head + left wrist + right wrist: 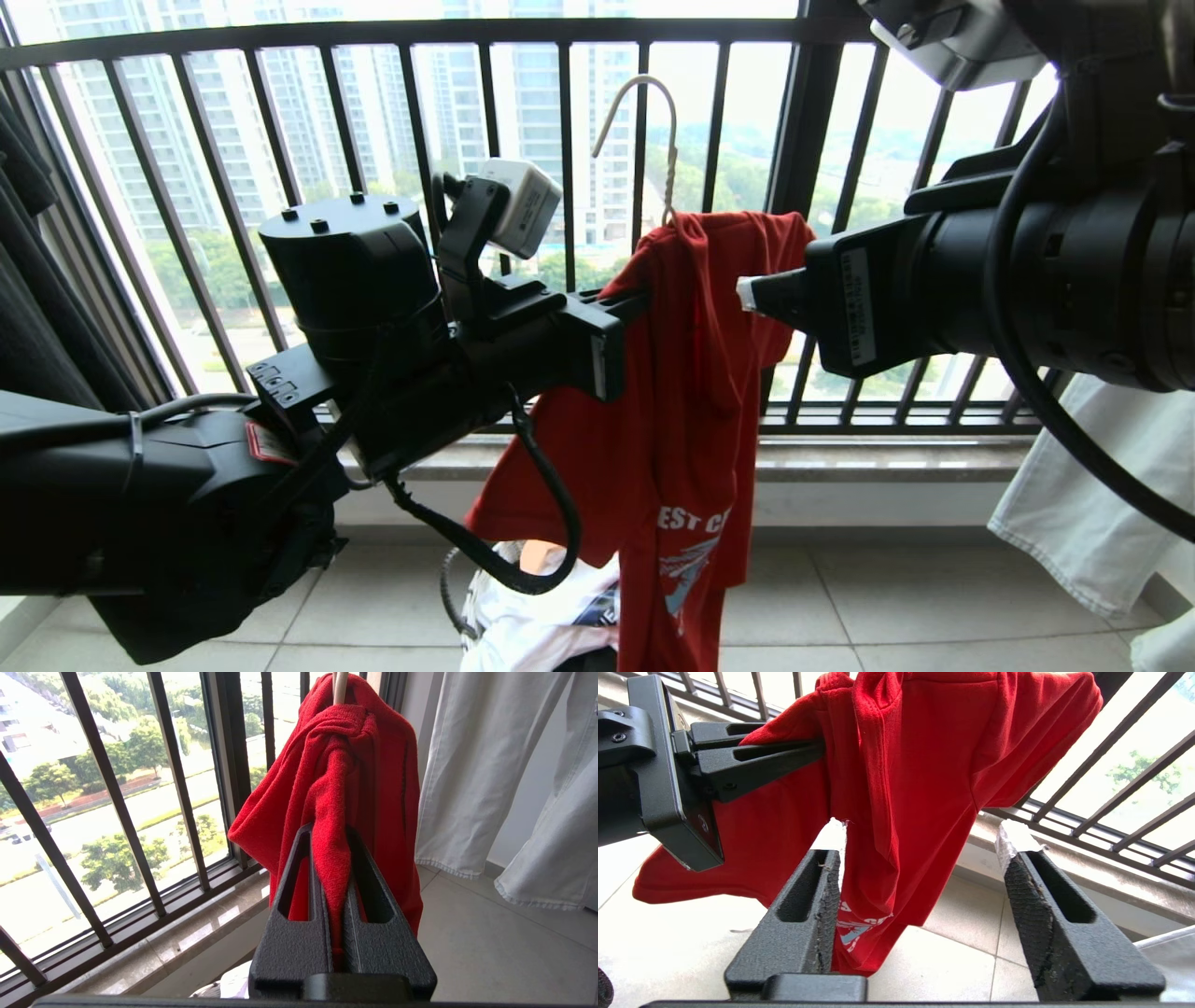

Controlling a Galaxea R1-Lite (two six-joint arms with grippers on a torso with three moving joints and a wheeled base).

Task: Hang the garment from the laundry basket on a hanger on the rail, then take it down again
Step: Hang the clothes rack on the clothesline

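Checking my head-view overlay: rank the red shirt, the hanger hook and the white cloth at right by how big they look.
1. red shirt, pinched by the left gripper
2. white cloth, cut off by the frame edge, so only its visible part counts
3. hanger hook, a thin wire, clearly smallest

Red garment [686,392] with white lettering, cream-white hanger [653,121].

Headcount on the balcony
One red T-shirt [691,373], one cream wire hanger [653,121], two tools — left tool [627,303], right tool [747,294] — and one basket [467,607] of laundry below.
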